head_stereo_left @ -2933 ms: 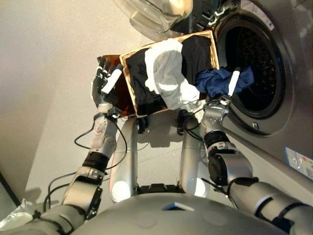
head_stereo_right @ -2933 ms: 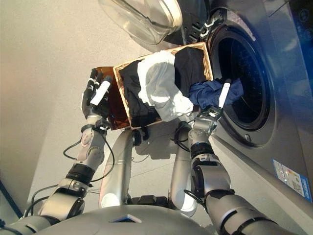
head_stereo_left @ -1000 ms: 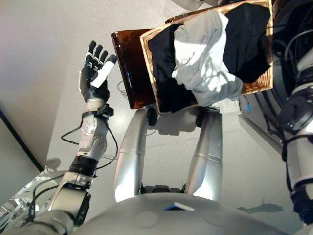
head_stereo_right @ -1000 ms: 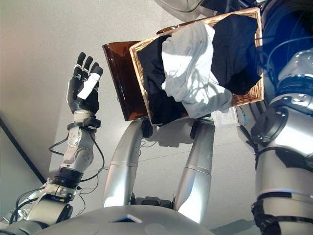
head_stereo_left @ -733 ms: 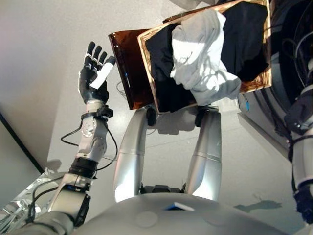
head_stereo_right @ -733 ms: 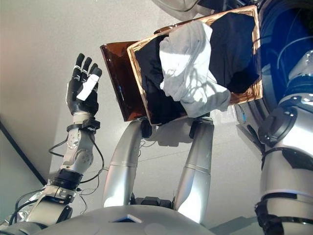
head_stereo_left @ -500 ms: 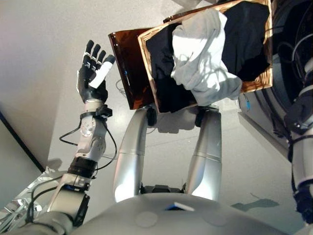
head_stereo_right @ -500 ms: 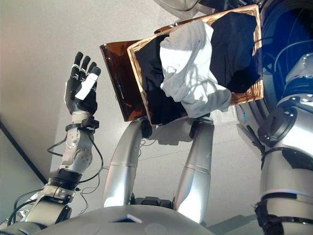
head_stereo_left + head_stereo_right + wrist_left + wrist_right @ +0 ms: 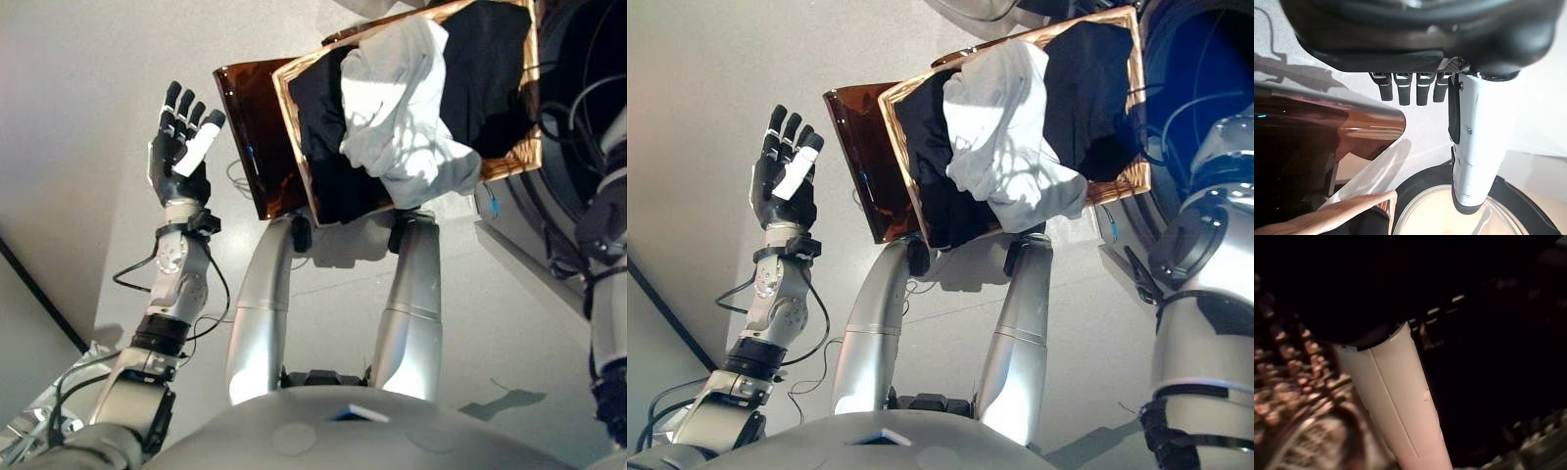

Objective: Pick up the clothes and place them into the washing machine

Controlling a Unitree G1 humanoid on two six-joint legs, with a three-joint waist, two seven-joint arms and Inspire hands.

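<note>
— Left hand (image 9: 179, 147) first: where does it stand?
— Raised clear of everything, well to the left of the basket (image 9: 534, 88); fingers straight, thumb with its white cover out, nothing in it; its wrist view shows the same, with the brown stand (image 9: 1312, 132) below the fingertips.
— Right hand?
— Its arm reaches up at the right edge toward the washer (image 9: 1185, 88); the hand is out of sight from the head; in its wrist view only the white thumb (image 9: 1396, 406) shows against darkness and the drum's studded wall (image 9: 1288, 377); whether it is released or clenched, I cannot tell.
— Clothes?
— In the basket; a white garment (image 9: 402, 108) lies heaped over the middle and hangs over the near rim; black clothes (image 9: 490, 69) lie to either side of it.
— Basket's position?
— Just beside the washer's opening; it rests on the brown stand, which juts out at its left side.
</note>
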